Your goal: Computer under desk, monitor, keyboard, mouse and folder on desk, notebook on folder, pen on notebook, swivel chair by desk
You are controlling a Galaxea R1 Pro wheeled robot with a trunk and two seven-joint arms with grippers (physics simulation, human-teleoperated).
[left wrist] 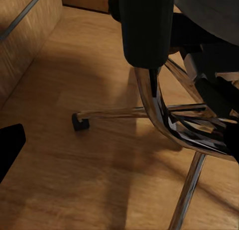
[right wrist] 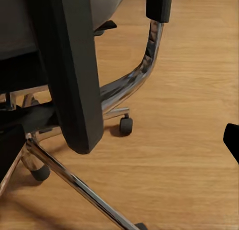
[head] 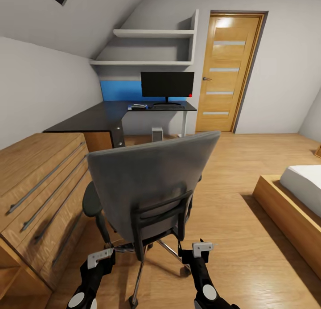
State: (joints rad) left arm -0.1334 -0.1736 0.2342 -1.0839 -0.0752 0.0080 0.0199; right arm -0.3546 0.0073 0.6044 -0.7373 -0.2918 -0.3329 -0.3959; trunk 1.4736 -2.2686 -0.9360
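While between both end effectors, swivel chair (head: 151, 184) backrest

Swivel chair (head: 151, 179): grey back, black armrests and frame, chrome base on black casters.
Bench (head: 102, 117): black top, blue back panel, white leg.
Monitor (head: 167, 84): black screen, red dot at lower right corner.
Keyboard (head: 168, 106): black.
Drawer cabinet (head: 40, 184), near left: light wood grain, grey bar handles.
Door (head: 227, 72), far right: honey wood, pale horizontal panes.
Floor (head: 236, 237): warm wood planks.
Shelves (head: 151, 46): white.
Bed (head: 294, 202): wooden frame, white mattress.
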